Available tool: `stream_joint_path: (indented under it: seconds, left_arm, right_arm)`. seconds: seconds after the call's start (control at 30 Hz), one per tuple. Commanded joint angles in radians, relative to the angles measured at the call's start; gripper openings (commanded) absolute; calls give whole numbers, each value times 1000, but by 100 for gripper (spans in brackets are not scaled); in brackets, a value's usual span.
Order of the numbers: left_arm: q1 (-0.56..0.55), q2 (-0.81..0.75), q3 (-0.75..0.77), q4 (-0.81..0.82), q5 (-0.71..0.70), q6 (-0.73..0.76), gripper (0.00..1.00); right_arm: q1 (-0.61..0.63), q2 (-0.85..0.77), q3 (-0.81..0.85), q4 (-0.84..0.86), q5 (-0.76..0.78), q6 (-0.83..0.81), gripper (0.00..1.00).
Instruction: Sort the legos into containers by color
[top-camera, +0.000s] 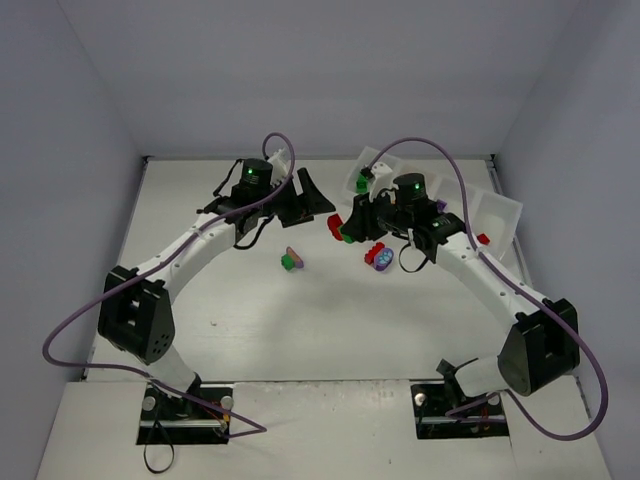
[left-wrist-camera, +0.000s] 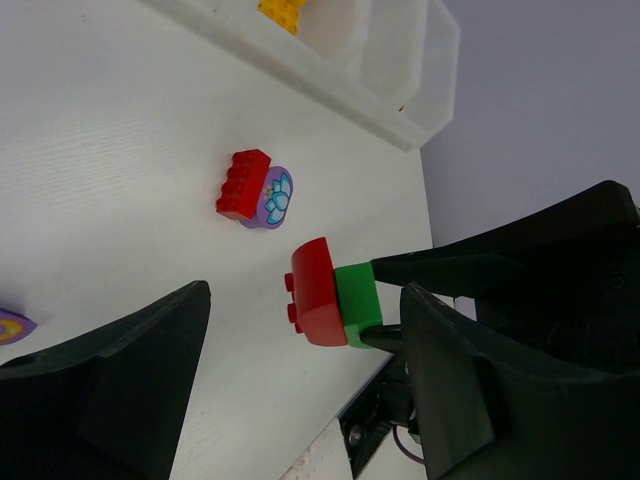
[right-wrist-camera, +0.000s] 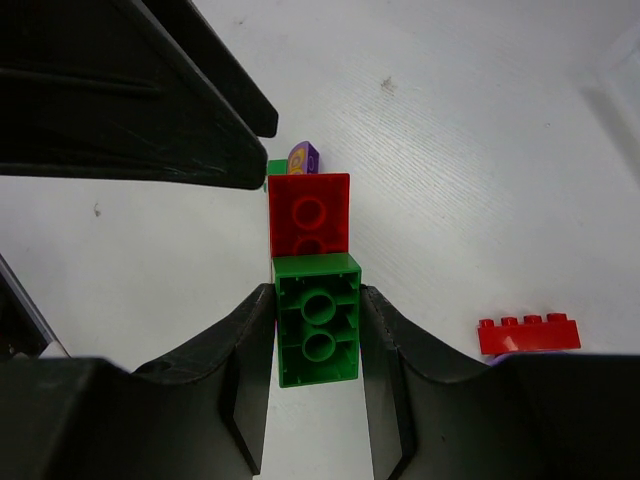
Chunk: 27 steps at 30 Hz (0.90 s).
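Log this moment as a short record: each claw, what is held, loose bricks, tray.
right claw: shut on green brick
held stack: red brick joined to the green brick's far end
left claw: open, close to the red brick, not gripping it
loose: long red brick touching rounded purple piece
tray: yellow brick in one compartment

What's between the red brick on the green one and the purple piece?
Just bare table between that red brick and purple piece, in the left wrist view.
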Motion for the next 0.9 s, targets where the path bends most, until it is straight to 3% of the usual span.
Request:
stream_joint_path:
  seconds: [0.0,0.4,0.87]
  left_arm:
    - [-18,-10,43,117,27,-56,69]
    - [-81,7,26,112,-56,-59,56]
    - [-89,25,14,76,-151,-25,11]
  right_arm:
    - [12,-48,4,80,-15,-18,0]
    - [22,-50,21,110,-13,1,0]
    - [30,-63,19,124,31,1,0]
